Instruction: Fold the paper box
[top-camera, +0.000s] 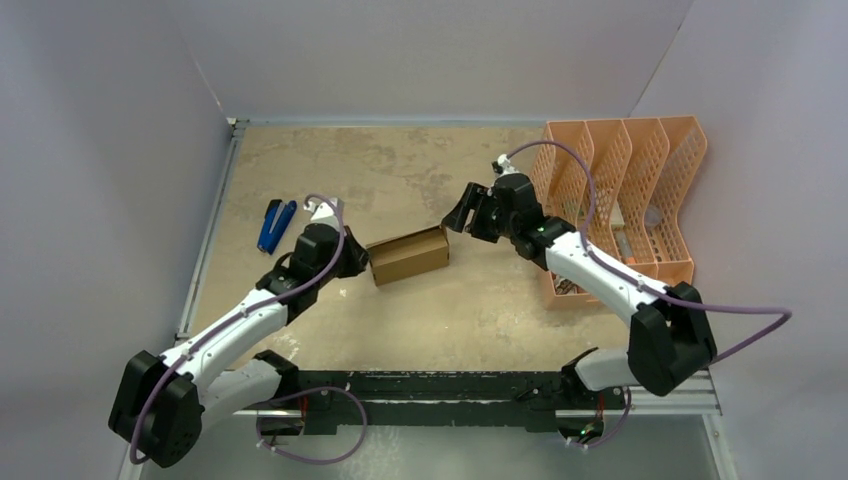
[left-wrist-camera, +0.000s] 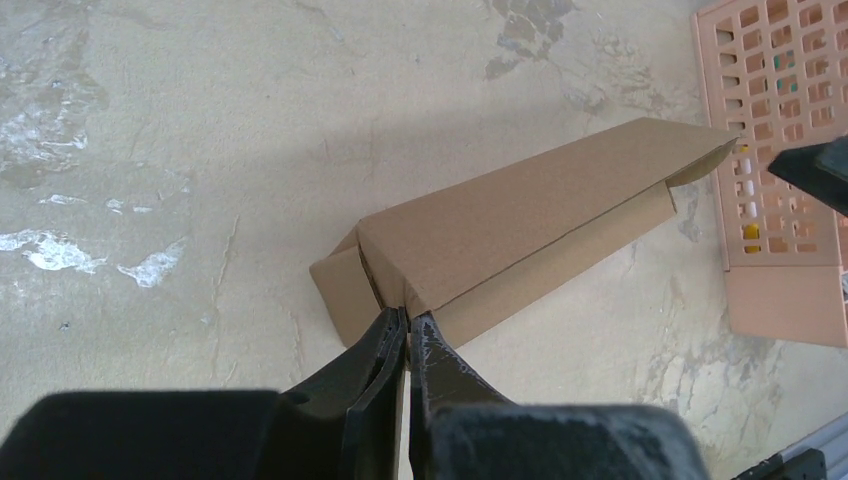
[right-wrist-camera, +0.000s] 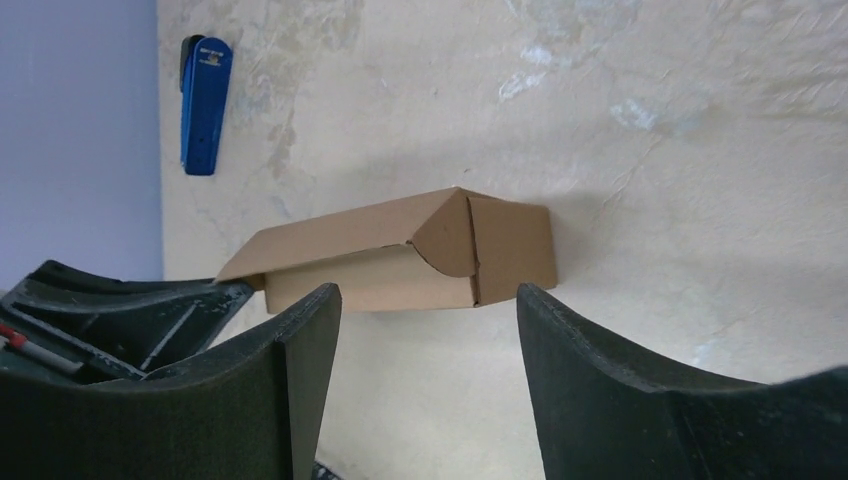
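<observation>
Pinches the paper box's 9 o'clock end with the left gripper, holds the right gripper open near its 2 o'clock corner.

The paper box lies mid-table. Its left end is blocked by the left gripper, whose fingers are pinched onto that end. The right gripper hangs just beside the box's right end, jaws apart and not touching it. The bare table behind and in front of the box gives open passage. A blue stapler lies near the left wall. The peach file organizer closes off the right side.
</observation>
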